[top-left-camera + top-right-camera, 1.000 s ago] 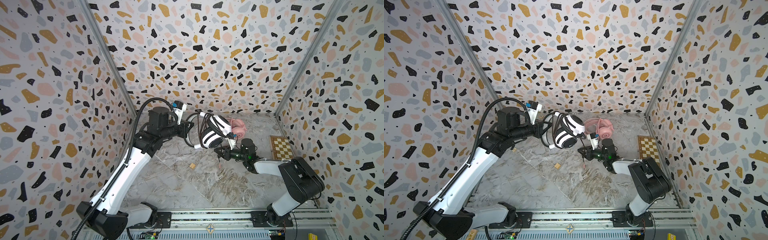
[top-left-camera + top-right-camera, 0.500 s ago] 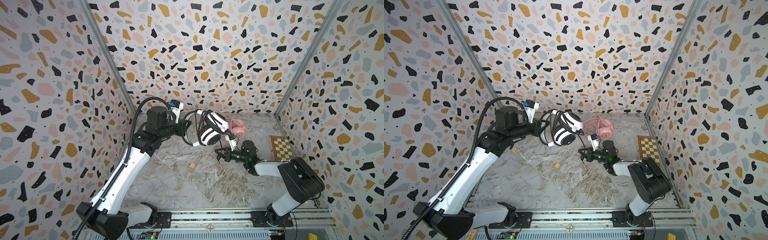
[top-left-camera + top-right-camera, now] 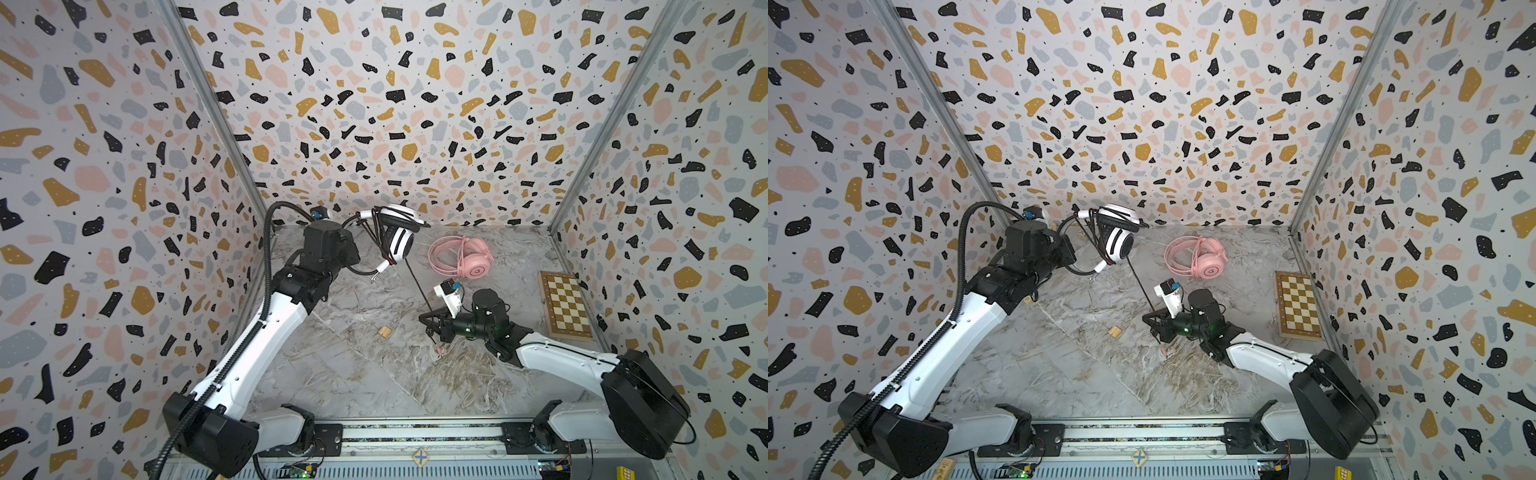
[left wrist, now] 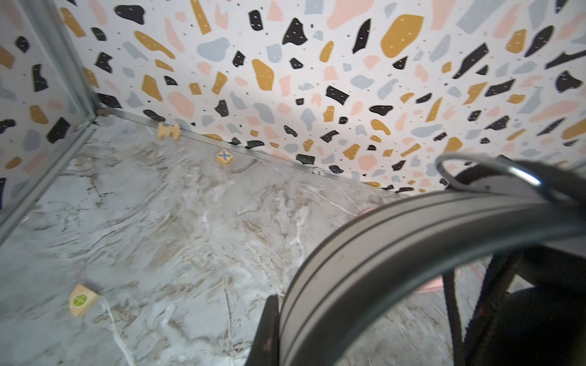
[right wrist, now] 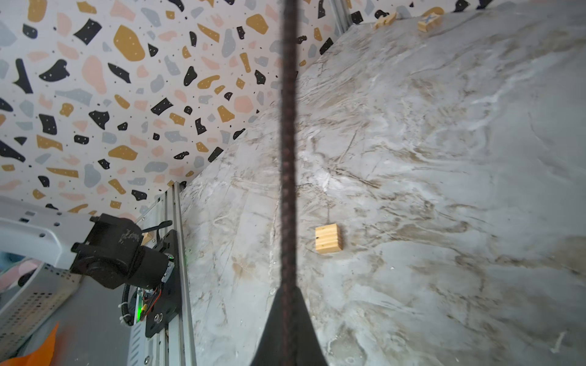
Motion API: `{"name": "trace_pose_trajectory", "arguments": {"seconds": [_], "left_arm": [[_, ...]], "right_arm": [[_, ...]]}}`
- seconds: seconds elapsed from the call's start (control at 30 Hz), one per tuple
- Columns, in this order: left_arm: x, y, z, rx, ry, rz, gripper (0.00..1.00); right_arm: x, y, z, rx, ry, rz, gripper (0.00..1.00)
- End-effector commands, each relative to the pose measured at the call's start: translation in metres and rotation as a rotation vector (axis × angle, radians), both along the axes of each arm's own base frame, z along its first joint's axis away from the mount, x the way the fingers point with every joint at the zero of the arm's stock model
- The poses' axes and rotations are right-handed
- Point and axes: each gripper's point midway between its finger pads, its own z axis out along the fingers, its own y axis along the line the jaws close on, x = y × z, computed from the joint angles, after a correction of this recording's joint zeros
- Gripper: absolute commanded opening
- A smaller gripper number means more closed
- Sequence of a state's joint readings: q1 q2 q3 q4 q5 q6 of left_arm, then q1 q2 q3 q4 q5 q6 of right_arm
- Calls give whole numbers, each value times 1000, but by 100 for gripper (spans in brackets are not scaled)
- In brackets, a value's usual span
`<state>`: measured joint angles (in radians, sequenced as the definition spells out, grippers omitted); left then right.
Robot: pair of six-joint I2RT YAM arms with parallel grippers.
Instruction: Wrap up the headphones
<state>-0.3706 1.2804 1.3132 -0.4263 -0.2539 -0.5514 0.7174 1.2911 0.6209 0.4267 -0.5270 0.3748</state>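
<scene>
The white headphones (image 3: 400, 243) (image 3: 1118, 246), with black pads, hang in the air near the back wall. My left gripper (image 3: 356, 254) (image 3: 1071, 254) is shut on their black headband (image 4: 412, 250); one finger presses its edge in the left wrist view. Their black cable (image 3: 415, 284) (image 5: 288, 152) runs taut down to my right gripper (image 3: 430, 322) (image 3: 1152, 322), which is shut on it well above the table. A short tail of cable dangles below those jaws. The pink headphones (image 3: 467, 259) (image 3: 1202, 259) lie on the table at the back with their cable wrapped around them.
A wooden chessboard (image 3: 566, 305) lies against the right wall. A small wooden block (image 3: 384, 331) (image 5: 328, 238) sits mid-table, left of the right gripper. More wooden pieces (image 4: 224, 157) lie along the back wall and one (image 4: 81, 299) near the left wall.
The left gripper has carried the white headphones down and towards the back left. The right gripper has shut on the black cable and drawn it forward, so it now runs taut.
</scene>
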Motion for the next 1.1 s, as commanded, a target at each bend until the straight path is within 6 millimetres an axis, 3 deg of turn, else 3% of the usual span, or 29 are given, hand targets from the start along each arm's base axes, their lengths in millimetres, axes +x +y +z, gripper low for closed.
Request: {"name": "trace_pose_trajectory", "arguments": {"seconds": [0.0,0.17,0.27,0.37,0.6,0.83,1.07], "left_arm": [[21,31,48,-81,-211,231,0],[36,28,11,3,-109,249,0],[40,13,-16,113,-22,187,0],[33,6,-36,251,42,180,0],[11,-33,-84,493,179,-56,0],[-16,-80,-131,518,304,-403,0],[-25,-110,-138,404,276,-536,0]], "right_arm": [[-23,1,3,-114,-25,27,6],[-45,11,28,-166,-94,66,6],[-43,12,51,-198,-164,48,7],[-31,8,76,-243,-249,8,7],[8,-11,122,-391,-458,-161,7],[20,0,142,-404,-534,-157,8],[-3,22,149,-293,-519,-9,8]]}}
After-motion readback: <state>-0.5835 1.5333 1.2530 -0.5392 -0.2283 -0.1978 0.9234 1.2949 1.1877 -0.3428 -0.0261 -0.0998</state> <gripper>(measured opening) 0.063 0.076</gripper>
